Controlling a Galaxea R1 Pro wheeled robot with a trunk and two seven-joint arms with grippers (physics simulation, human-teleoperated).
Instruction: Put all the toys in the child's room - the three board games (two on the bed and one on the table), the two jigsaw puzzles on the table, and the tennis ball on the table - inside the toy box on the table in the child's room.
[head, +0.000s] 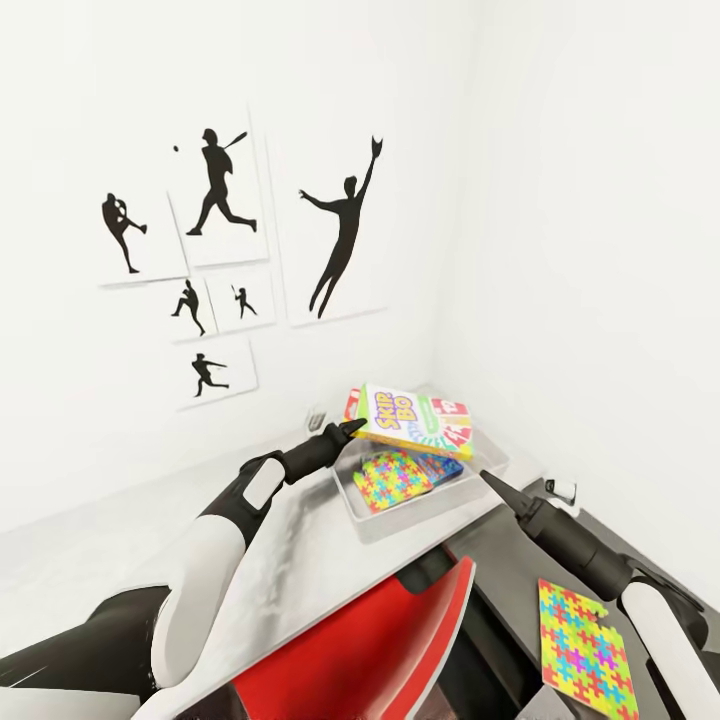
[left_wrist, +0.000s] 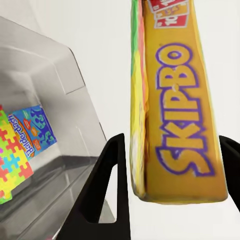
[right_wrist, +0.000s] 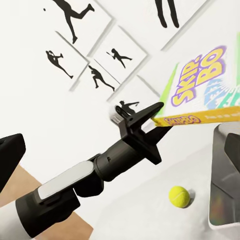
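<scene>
The left gripper (head: 352, 428) clamps one edge of the SKIP BO box (head: 415, 420), held tilted above the toy box (head: 352, 497) on the table (head: 300, 560), where a puzzle (head: 392, 478) and a blue game (left_wrist: 34, 131) already lie. The right gripper (head: 487, 477) hangs free (whether parted or closed is unclear). Pinched so near its edge, the box could sag, catch the rim and slide out. The ball (right_wrist: 179, 196) waits beside the bin.
</scene>
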